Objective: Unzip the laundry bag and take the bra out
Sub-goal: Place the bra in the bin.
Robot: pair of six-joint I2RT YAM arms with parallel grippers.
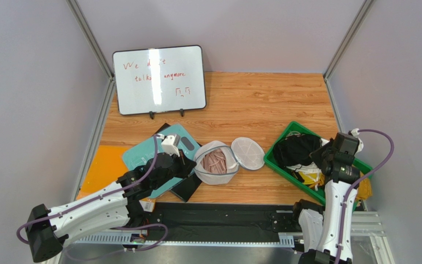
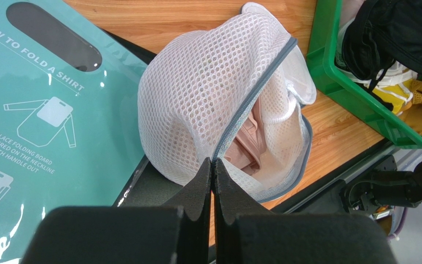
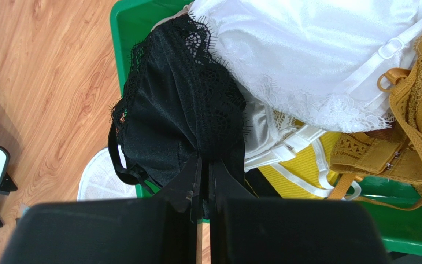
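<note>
The laundry bag (image 1: 217, 163) stands unzipped in the middle of the table, its round lid flap (image 1: 248, 153) folded out to the right. The pinkish-beige bra (image 1: 216, 160) lies bundled inside. In the left wrist view the bag (image 2: 202, 99) tilts with its mouth to the right, and the bra (image 2: 247, 144) shows behind the grey-blue zip rim. My left gripper (image 2: 212, 161) is shut on the bag's near rim; it also shows in the top view (image 1: 191, 165). My right gripper (image 3: 205, 159) is shut, low over a black garment (image 3: 180, 115) in the green bin (image 1: 285, 165).
The green bin (image 3: 121, 33) also holds white (image 3: 307, 49), yellow and mustard lace garments. A teal folding board (image 2: 37, 121) lies left of the bag, over an orange sheet (image 1: 100, 168). A whiteboard (image 1: 159, 80) stands at the back. Grey walls close both sides.
</note>
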